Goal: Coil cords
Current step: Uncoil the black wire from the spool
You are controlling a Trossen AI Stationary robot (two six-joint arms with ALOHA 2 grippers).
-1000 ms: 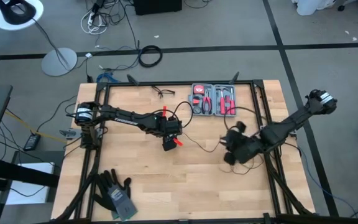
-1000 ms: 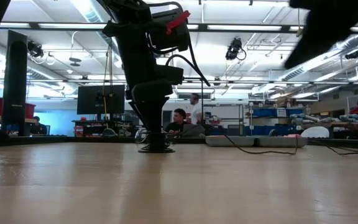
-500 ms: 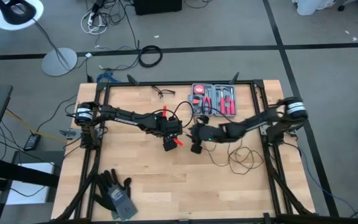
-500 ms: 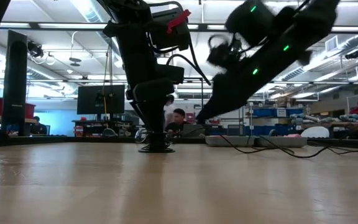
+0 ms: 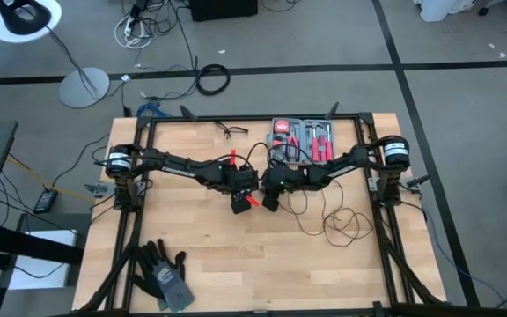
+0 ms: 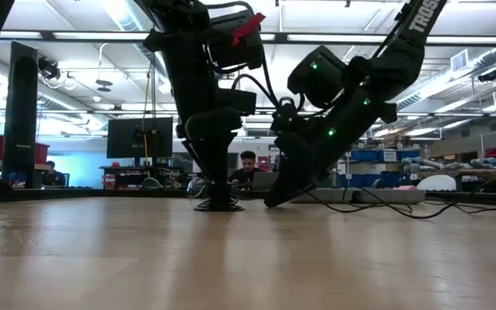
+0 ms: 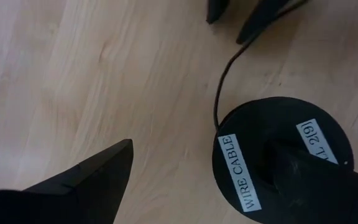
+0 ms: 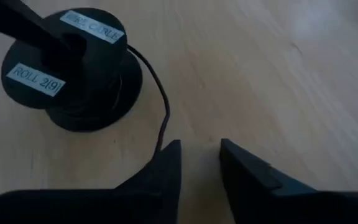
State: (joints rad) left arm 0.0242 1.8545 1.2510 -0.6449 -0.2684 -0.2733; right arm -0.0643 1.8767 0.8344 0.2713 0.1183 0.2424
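Cord [image 8: 162,121] runs from spool [image 8: 73,68] to outside of one right hand [image 8: 199,163] finger.

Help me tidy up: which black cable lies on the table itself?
The thin cable, looping loose from the spool; the thicker coiled ring lies on the floor.

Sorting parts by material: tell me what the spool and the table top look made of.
Spool: seemingly black plastic, matte, with white paper-like labels reading "WIRE CABLE". Table top: pale wood, likely butcher-block, its visible grain and strips running lengthwise; smooth, lightly glossy in the low view.
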